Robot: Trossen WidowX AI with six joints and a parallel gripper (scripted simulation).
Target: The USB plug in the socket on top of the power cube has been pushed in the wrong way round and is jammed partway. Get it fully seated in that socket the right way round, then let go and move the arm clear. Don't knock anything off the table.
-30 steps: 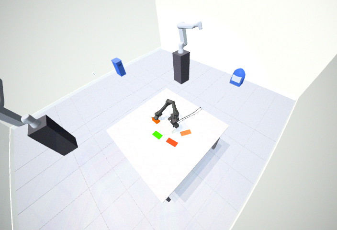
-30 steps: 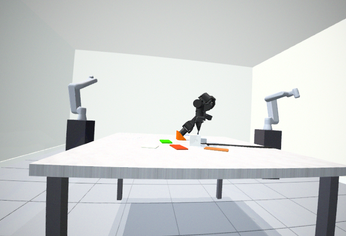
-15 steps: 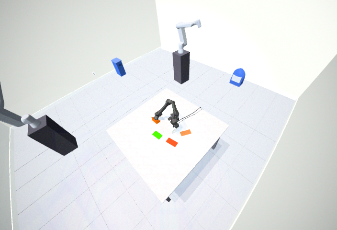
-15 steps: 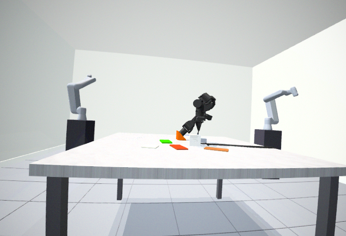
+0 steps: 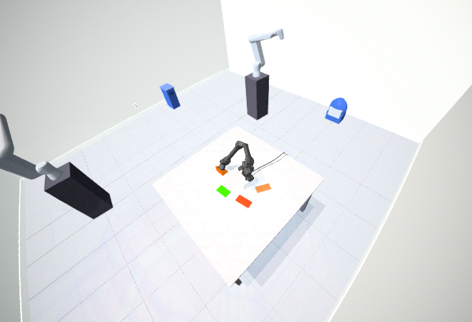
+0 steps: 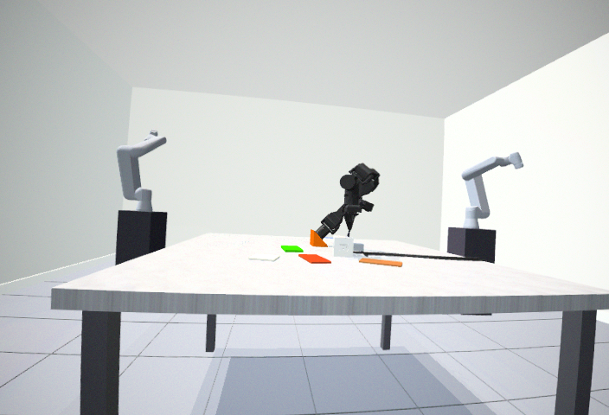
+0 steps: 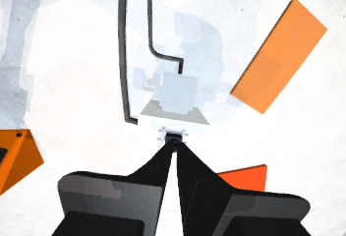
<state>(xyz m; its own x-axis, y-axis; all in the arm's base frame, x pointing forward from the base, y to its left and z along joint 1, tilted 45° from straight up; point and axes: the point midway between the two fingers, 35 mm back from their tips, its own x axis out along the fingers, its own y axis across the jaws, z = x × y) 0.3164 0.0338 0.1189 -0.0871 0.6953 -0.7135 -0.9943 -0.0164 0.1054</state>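
The white power cube (image 7: 179,93) (image 6: 342,247) (image 5: 249,185) stands on the table (image 6: 315,286), with dark cables (image 7: 123,59) (image 6: 413,256) running away from it. My gripper (image 7: 174,146) (image 6: 349,232) (image 5: 248,177) points straight down over the cube and is shut on the small USB plug (image 7: 173,134). The plug sits at the fingertips, toward the far edge of the cube's top. I cannot tell how deep it sits in the socket, which the plug and fingers hide.
An orange flat pad (image 7: 279,56) (image 6: 380,262) lies right of the cube, a red pad (image 7: 245,178) (image 6: 314,258) in front, and a green pad (image 6: 291,248) and a thin white piece (image 6: 263,258) to the left. My arm's orange base (image 7: 6,159) (image 6: 317,239) stands nearby.
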